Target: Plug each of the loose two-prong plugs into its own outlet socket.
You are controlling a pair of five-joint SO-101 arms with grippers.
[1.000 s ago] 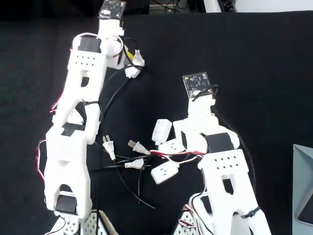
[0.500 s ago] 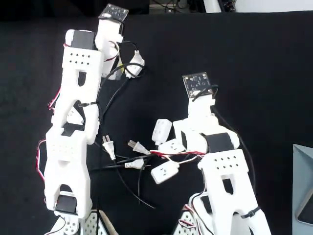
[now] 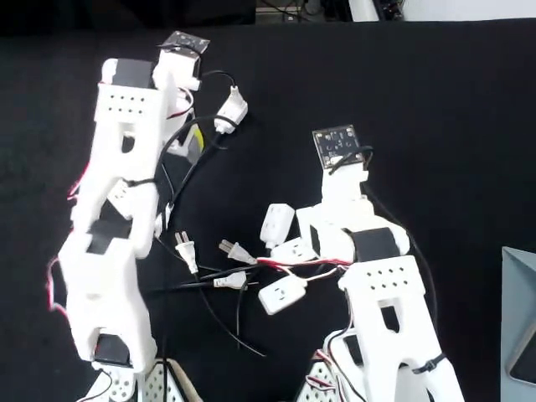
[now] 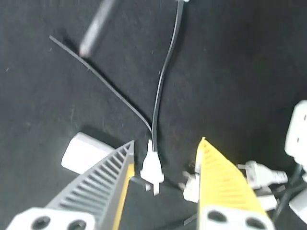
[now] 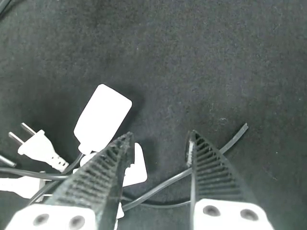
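In the left wrist view my left gripper [image 4: 167, 142] is open above the black mat, with a white two-prong plug [image 4: 151, 168] on a black cable lying between its grey and yellow fingers, untouched. A white outlet socket [image 4: 85, 152] lies beside the grey finger, and two more plugs [image 4: 194, 184] [image 4: 259, 173] lie past the yellow one. My right gripper [image 5: 160, 135] is open and low over the mat. One socket [image 5: 102, 117] lies just beyond its fingertips, another socket [image 5: 135, 165] pokes out beside one finger, and a plug [image 5: 41, 146] lies off to the side. From above, three sockets [image 3: 277, 224] [image 3: 293, 249] [image 3: 282, 293] and the plugs [image 3: 184, 249] [image 3: 237, 251] cluster between the arms.
Black cables [image 3: 209, 314] cross the mat between the two arm bases. A white connector on a black cable [image 3: 230, 109] lies beside the left arm's wrist. A grey box [image 3: 519, 318] sits at the right edge. The far and right parts of the mat are bare.
The left arm has swung to the left and its wrist has tipped over, carrying the cable beside it along. The right arm, sockets and plugs have stayed put.
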